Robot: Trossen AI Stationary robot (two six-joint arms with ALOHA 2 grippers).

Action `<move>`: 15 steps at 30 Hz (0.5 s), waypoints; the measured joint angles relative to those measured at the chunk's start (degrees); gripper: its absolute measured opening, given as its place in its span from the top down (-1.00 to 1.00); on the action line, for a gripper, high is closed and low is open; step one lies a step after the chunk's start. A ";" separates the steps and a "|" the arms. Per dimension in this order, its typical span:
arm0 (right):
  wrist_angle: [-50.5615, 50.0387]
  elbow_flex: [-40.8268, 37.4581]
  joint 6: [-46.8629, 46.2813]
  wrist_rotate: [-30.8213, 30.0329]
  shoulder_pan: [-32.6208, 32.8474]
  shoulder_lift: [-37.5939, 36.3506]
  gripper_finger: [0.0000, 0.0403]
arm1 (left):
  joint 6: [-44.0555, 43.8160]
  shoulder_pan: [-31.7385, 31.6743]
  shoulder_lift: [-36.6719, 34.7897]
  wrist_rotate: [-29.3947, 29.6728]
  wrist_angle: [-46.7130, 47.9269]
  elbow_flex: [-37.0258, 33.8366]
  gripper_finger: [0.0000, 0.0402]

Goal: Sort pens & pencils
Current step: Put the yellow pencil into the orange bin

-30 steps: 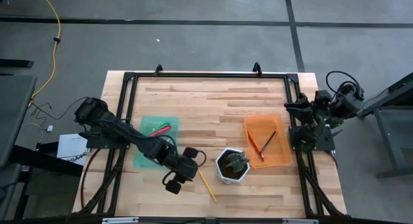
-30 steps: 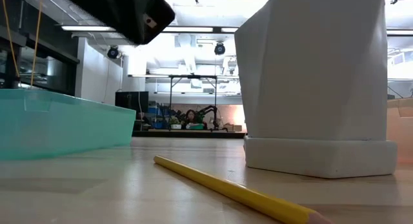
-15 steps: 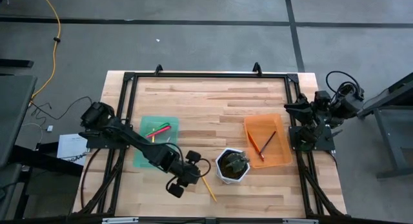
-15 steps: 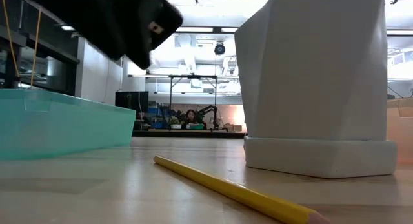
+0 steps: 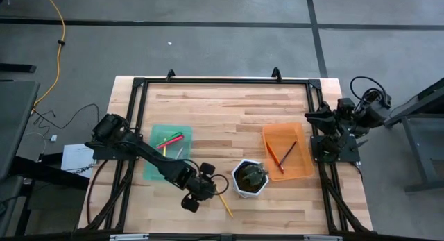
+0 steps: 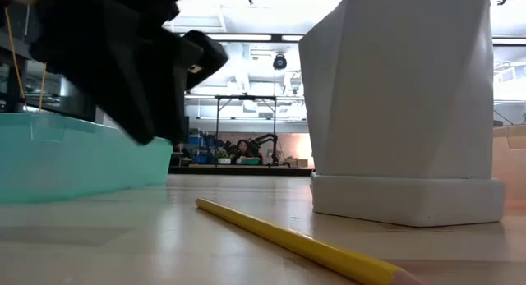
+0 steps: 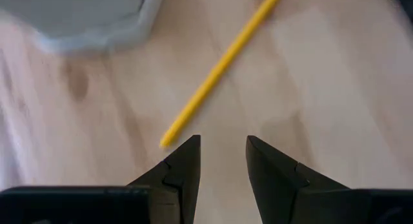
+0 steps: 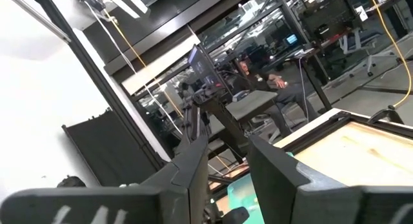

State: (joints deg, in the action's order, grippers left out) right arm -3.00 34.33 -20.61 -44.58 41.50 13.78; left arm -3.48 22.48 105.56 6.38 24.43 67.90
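A yellow pencil (image 5: 223, 199) (image 6: 296, 244) lies flat on the wooden table beside a white faceted pot (image 5: 250, 177). My left gripper (image 5: 211, 188) (image 7: 222, 153) hovers open over the table, pointing down, with the pencil's (image 7: 219, 72) near end just ahead of one fingertip and not between the fingers. A green tray (image 5: 166, 154) holds a pink pen and a green pen. An orange tray (image 5: 288, 152) holds an orange pencil and a dark red-brown pencil. My right gripper (image 5: 326, 130) (image 8: 229, 153) waits, open, at the table's right edge.
The white pot (image 6: 403, 112) (image 7: 90, 17) stands close to the right of the pencil and holds something dark green. A black frame (image 5: 222, 80) runs round the table top. Bare wood lies between the trays and toward the far edge.
My left gripper has come down toward the yellow pencil; in the low view its dark body has dropped well into the picture. The pencil and the trays have stayed put.
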 joint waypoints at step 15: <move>-0.83 0.00 -0.48 0.20 0.00 0.00 0.49 | -1.32 -0.37 2.23 2.18 -0.78 -0.08 0.45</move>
State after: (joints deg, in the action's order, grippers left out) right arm -3.83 34.33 -21.09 -44.38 41.50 13.78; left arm -4.81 22.11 107.79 8.56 23.65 67.82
